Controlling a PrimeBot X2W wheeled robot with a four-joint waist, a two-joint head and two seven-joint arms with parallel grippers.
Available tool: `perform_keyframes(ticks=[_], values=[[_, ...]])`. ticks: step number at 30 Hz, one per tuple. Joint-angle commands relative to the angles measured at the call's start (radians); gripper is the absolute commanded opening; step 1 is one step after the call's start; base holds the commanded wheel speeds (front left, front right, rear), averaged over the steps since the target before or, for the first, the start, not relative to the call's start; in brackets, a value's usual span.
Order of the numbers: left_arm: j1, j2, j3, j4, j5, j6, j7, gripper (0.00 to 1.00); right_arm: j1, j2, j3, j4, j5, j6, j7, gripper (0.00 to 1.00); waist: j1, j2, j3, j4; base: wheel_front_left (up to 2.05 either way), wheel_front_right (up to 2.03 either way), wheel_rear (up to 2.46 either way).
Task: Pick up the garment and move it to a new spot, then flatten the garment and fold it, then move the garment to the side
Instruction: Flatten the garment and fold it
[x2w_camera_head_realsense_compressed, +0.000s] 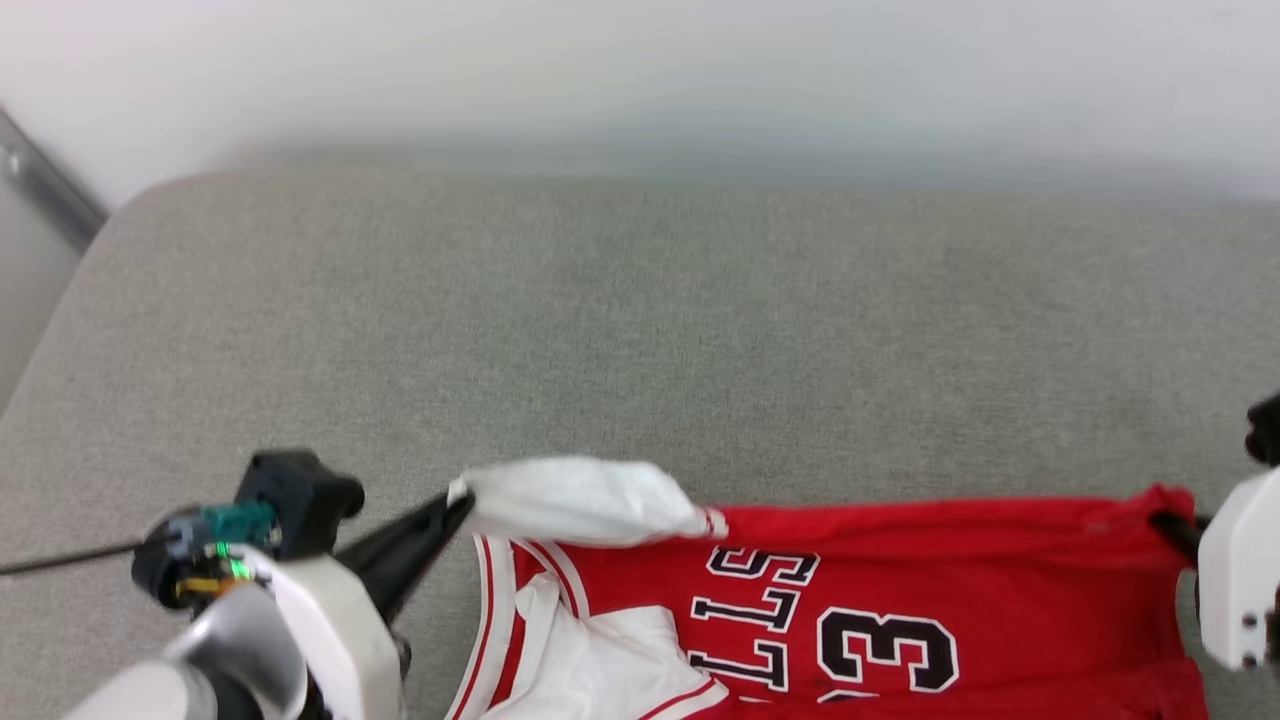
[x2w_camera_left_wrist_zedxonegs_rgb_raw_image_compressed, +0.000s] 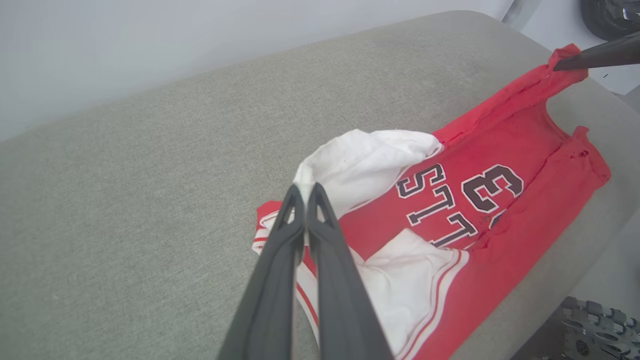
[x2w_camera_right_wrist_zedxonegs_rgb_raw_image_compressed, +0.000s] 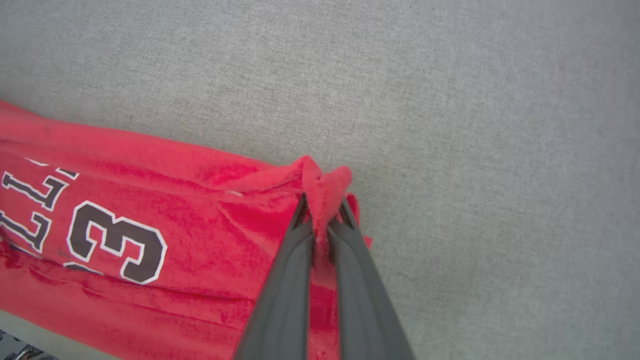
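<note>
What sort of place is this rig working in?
Probably an indoor room: a grey upholstered surface with a rounded corner, against a plain white wall, with the garment spread on it.

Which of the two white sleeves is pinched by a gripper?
The far sleeve, bunched in the left gripper; the near sleeve lies loose on the garment.

The garment (x2w_camera_head_realsense_compressed: 1000, 570) bears black, white-edged letters "LLS" and a "3".

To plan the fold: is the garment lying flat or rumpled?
Rumpled: the garment has a white sleeve flopped over its chest and a long crease beside the number.
</note>
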Motion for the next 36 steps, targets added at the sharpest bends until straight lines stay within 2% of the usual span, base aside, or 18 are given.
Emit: perform_keyframes(ticks=[1, 8, 13, 14, 21, 29, 30, 31, 32, 36], values=[[0.041, 0.011, -0.003, -0.014, -0.01, 0.013, -0.008, 0.0, 0.044, 0.01, -0.012, -0.026, 0.006, 0.0, -0.001, 0.0, 0.0001, 0.0, -0.032, -0.009, 0.0, 0.0, 0.0], [0.198, 0.041, -0.024, -0.036, -0.052, 0.059, -0.016, 0.0, 0.234, 0.038, -0.043, -0.107, -0.001, 0.0, 0.027, 0.0, 0.0001, 0.0, -0.039, -0.008, 0.0, 0.0, 0.0], [0.247, 0.044, -0.051, 0.014, -0.078, 0.041, -0.008, 0.0, 0.303, 0.027, -0.013, -0.103, -0.013, 0.0, 0.037, 0.0, 0.0001, 0.0, -0.023, -0.007, 0.0, 0.0, 0.0], [0.247, 0.025, -0.067, 0.061, -0.095, 0.025, 0.002, 0.0, 0.308, 0.013, 0.008, -0.082, -0.021, 0.0, 0.029, 0.0, 0.0001, 0.0, -0.012, -0.005, 0.0, 0.0, 0.0], [0.218, -0.006, -0.113, 0.154, -0.087, -0.024, 0.021, 0.0, 0.284, -0.016, 0.041, -0.031, -0.026, -0.001, 0.012, 0.0, 0.0001, 0.0, 0.01, -0.005, 0.0, 0.0, 0.0], [0.201, -0.054, -0.155, 0.229, -0.062, -0.042, 0.02, 0.0, 0.27, -0.031, 0.078, 0.023, -0.018, -0.001, -0.02, 0.0, 0.0001, 0.0, 0.014, -0.01, 0.0, 0.0, 0.0], [0.198, -0.059, -0.158, 0.236, -0.059, -0.044, 0.018, 0.24, 0.266, -0.034, 0.085, 0.029, -0.016, -0.001, -0.026, 0.04, 0.0001, 0.0, 0.014, -0.011, 0.0, 0.0, 0.0], [0.195, -0.064, -0.161, 0.243, -0.054, -0.047, 0.016, 0.65, 0.261, -0.033, 0.088, 0.031, -0.014, -0.001, -0.036, 0.81, 0.0001, 0.0, 0.013, -0.012, 0.0, 0.0, 0.0], [0.193, -0.067, -0.162, 0.25, -0.051, -0.048, 0.011, 1.0, 0.256, -0.03, 0.087, 0.037, -0.013, -0.001, -0.048, 1.0, 0.0001, 0.0, 0.011, -0.013, 0.0, 0.0, 0.0], [0.179, -0.075, -0.158, 0.265, -0.029, -0.05, -0.022, 1.0, 0.247, -0.038, 0.088, 0.042, 0.003, -0.001, -0.066, 1.0, 0.0001, 0.0, -0.009, -0.017, 0.0, 0.0, 0.0]])
